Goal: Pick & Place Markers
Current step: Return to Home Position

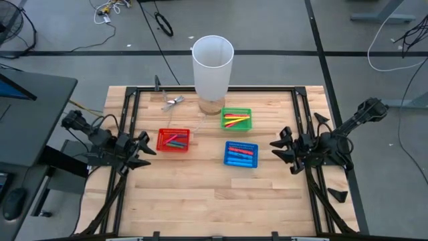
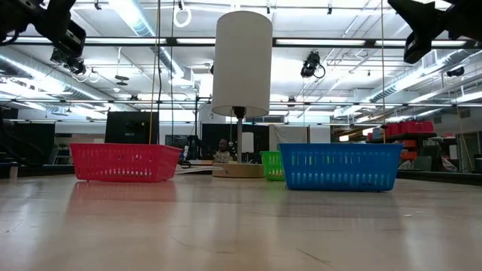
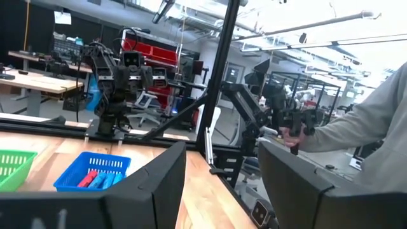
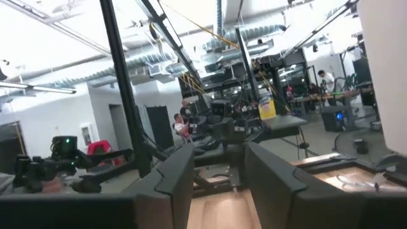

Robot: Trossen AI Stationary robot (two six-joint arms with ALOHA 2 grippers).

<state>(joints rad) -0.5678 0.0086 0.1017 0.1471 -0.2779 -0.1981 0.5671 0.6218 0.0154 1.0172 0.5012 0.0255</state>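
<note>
Tabletop (image 1: pixel 214 204) — L hand (image 1: pixel 147 151), R hand (image 1: pixel 275 149) agape at edges.

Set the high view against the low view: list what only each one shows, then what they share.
Only the high view: the markers lying inside the baskets, and the left gripper and right gripper, both open, out toward the table's sides. Only the low view: the ceiling lights of the room behind the table; here the basket walls hide the contents. Both: the red basket, green basket, blue basket, white cylinder, and parts of both arms.
</note>
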